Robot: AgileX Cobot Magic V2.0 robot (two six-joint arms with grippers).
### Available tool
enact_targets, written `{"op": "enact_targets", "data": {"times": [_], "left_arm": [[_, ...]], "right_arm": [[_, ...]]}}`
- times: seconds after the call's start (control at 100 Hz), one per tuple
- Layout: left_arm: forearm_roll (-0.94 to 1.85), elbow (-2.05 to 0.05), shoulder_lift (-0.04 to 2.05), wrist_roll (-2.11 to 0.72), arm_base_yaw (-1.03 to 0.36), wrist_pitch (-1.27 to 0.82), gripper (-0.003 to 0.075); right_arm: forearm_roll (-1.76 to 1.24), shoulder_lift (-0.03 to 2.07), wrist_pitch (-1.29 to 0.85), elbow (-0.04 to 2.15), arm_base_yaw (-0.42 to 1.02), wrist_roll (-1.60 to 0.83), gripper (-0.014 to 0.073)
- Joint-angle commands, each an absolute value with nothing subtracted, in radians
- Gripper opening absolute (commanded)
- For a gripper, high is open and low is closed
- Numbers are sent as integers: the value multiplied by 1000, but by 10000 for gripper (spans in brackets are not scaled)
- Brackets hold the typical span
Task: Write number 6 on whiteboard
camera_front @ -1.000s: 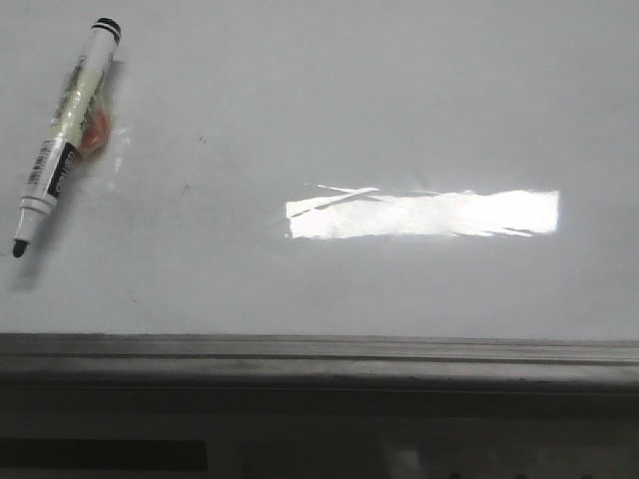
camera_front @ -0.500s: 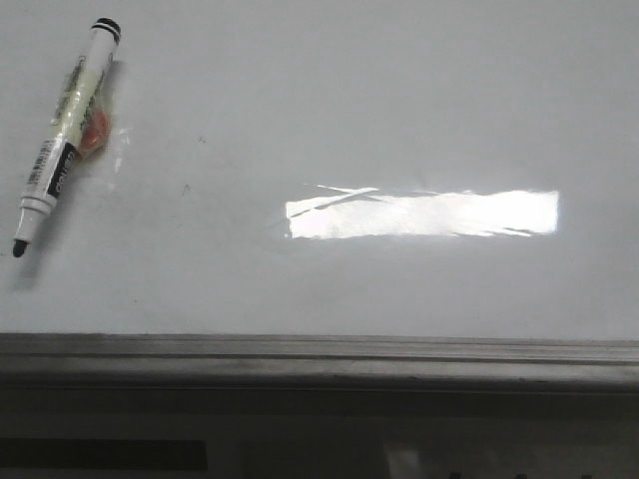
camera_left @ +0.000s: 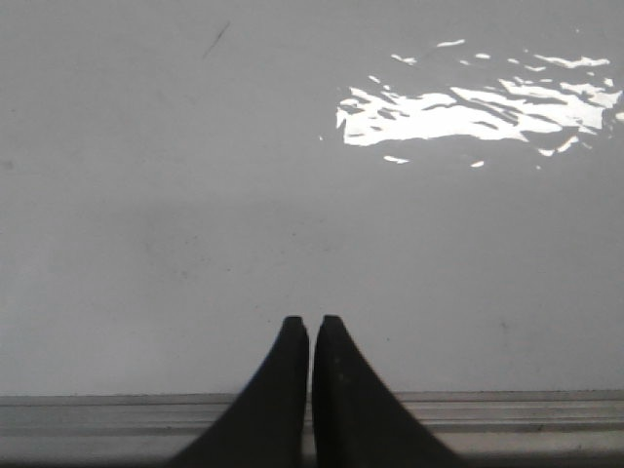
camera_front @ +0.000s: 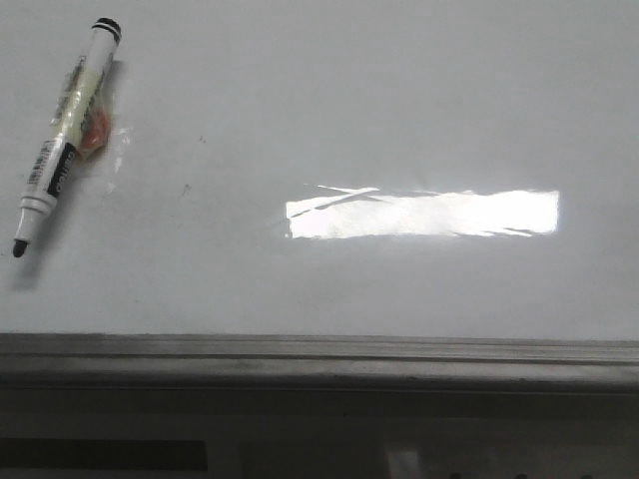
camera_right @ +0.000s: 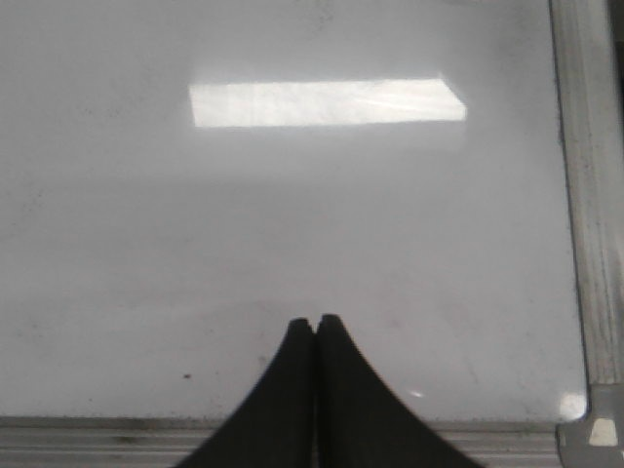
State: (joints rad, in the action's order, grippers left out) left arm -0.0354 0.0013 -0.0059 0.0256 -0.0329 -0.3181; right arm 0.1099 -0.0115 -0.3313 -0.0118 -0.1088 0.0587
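The whiteboard (camera_front: 399,110) fills the front view, glossy white with a grey metal rail (camera_front: 319,351) along its near edge. No number 6 shows on it. A white marker (camera_front: 62,135) with a black uncapped tip lies slanted at the board's far left. My left gripper (camera_left: 311,320) is shut and empty above the board (camera_left: 195,214) near its rail. My right gripper (camera_right: 317,319) is shut and empty above the board (camera_right: 292,224) near its right corner. Neither gripper shows in the front view.
A bright rectangular light glare (camera_front: 424,214) lies on the board's middle. An orange smudge (camera_front: 95,135) sits beside the marker. The board's side rail (camera_right: 590,195) runs along the edge in the right wrist view.
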Motion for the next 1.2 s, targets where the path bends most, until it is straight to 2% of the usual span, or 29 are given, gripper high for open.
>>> {"op": "enact_targets", "data": {"times": [0.0, 0.32, 0.63, 0.82, 0.99, 1.19], "left_arm": [[-60, 25, -35, 29, -42, -233, -20], [-83, 25, -35, 29, -42, -97, -20], [-83, 25, -35, 29, -42, -97, -20], [-83, 25, -35, 29, -42, -93, -20], [-83, 25, -35, 29, -42, -27, -20], [0, 25, -31, 29, -42, -50, -20]], "right_arm": [[126, -27, -311, -26, -114, 55, -65], [105, -27, -290, -26, -114, 60, -65], [106, -27, -294, -26, -114, 60, -65], [110, -24, -207, -26, -114, 60, -65], [31, 31, -147, -26, -114, 60, -64], [26, 125, -140, -26, -114, 60, -64]]}}
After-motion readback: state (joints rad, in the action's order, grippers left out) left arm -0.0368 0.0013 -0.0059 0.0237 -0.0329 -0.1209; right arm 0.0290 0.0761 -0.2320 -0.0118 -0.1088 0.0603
